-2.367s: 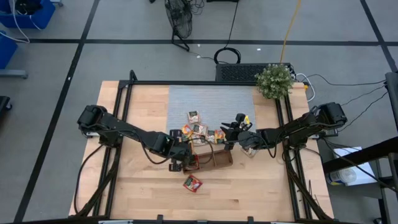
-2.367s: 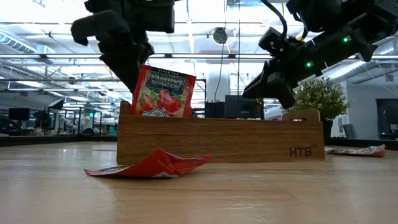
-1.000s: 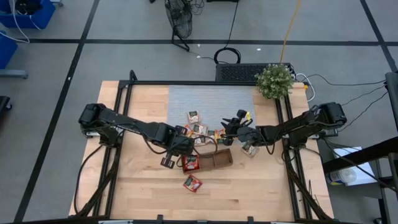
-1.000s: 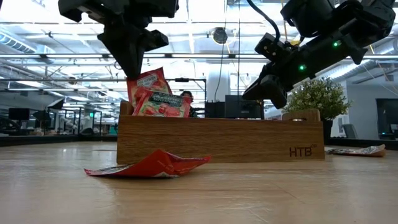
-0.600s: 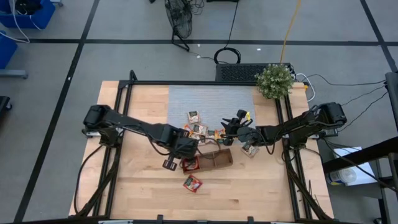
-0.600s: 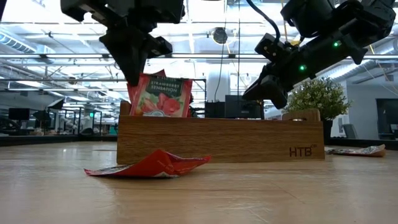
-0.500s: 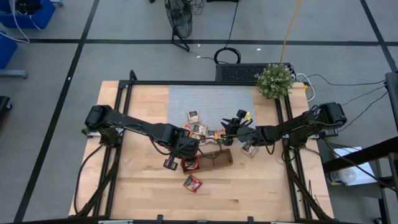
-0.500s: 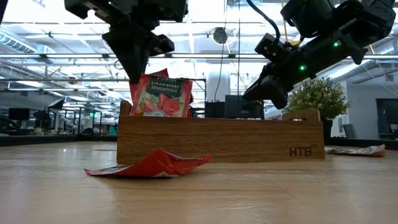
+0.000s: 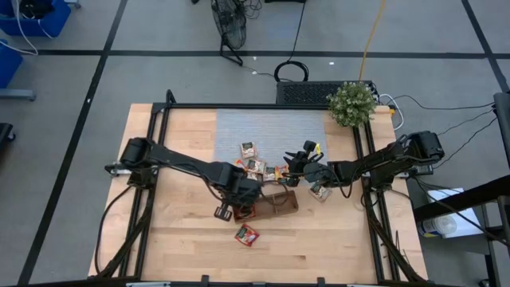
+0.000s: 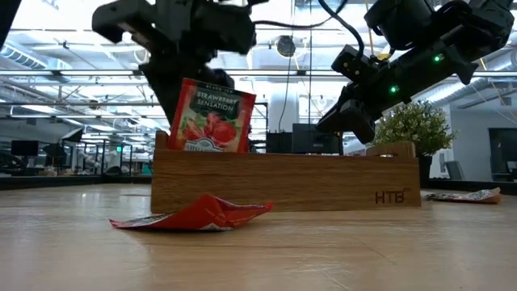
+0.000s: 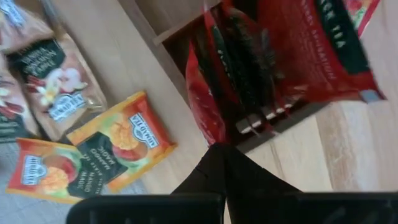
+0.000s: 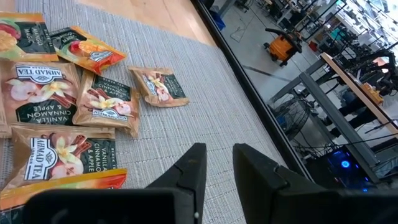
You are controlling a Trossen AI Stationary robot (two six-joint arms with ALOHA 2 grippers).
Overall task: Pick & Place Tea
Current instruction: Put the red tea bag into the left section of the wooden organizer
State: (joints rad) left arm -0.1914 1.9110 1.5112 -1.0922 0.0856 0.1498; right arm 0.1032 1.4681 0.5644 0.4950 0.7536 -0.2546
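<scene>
Tea packets stand upright in the end compartment of the wooden tray, and my left pincer hangs directly above them, its two fingers pressed fully together with nothing between them. From my left wrist the closed tips point down at the red packets, which I judge sit on edge because the compartment is narrow and holds them like cards in a slot. At table height one red strawberry packet leans up over the tray's front wall, tilted rather than straight; whether my fingers touch it I cannot tell. One more red packet lies crumpled on the bare wood in front of the tray, apart from it and outside any compartment, so by my reckoning it is yet to be collected. Beside the tray, two orange-yellow mango packets lie flat on the table, and beyond them, on the grey mat, pale packets lie loose, which is why my right pincer waits there: it hovers over the mat near that supply, fingers a narrow gap apart and, as far as its wrist view shows, empty. I judge the sorting to be partly done, with red in the tray and the other colours not yet placed.
</scene>
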